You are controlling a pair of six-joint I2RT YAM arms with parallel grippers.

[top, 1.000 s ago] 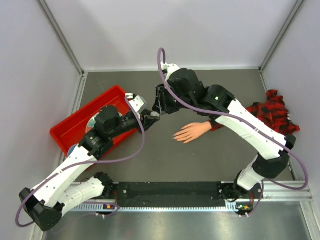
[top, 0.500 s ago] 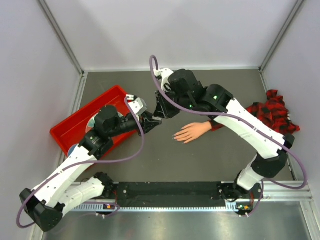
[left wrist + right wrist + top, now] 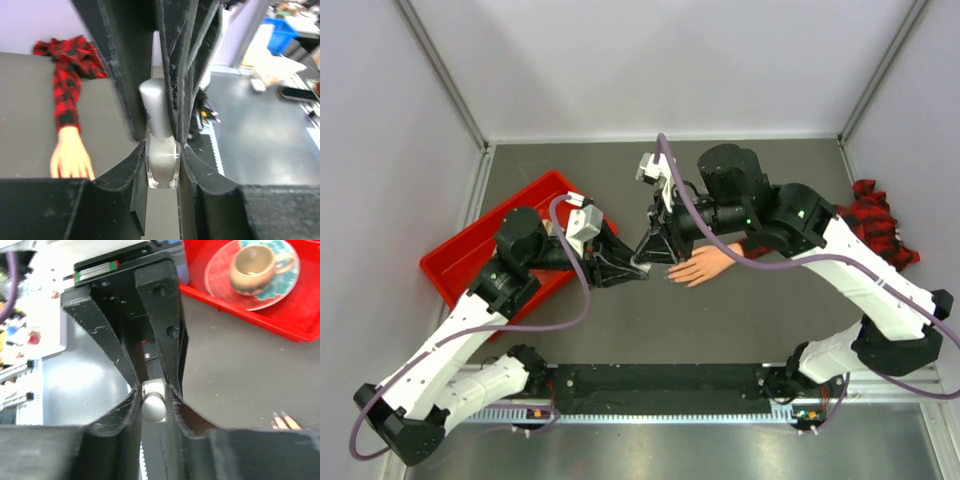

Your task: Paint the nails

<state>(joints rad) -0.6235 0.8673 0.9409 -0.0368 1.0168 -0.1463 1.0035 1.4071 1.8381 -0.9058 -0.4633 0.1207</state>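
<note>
The peach fake hand (image 3: pixel 708 262) lies flat mid-table, its plaid sleeve (image 3: pixel 868 226) running right. Its nails (image 3: pixel 672 273) point left; two fingertips show in the right wrist view (image 3: pixel 281 419). My left gripper (image 3: pixel 628 268) is shut on the body of a small clear bottle (image 3: pixel 162 162). My right gripper (image 3: pixel 656 250) meets it from the other side and is letting go of the bottle's white cap (image 3: pixel 153 407). In the left wrist view the cap (image 3: pixel 154 107) sits between the right fingers, with the hand (image 3: pixel 70 156) to the left. The grippers hold the bottle just left of the fingertips.
A red tray (image 3: pixel 470 250) stands at the left under my left arm. It holds a brown cup (image 3: pixel 254 264) on a patterned plate (image 3: pixel 220 265). The sleeve's bunched cloth lies by the right wall. A black rail (image 3: pixel 660 388) runs along the near edge.
Both grippers, joined at the bottle, have moved nearer, up to the fake hand's fingertips. The right arm has swung its wrist round.
</note>
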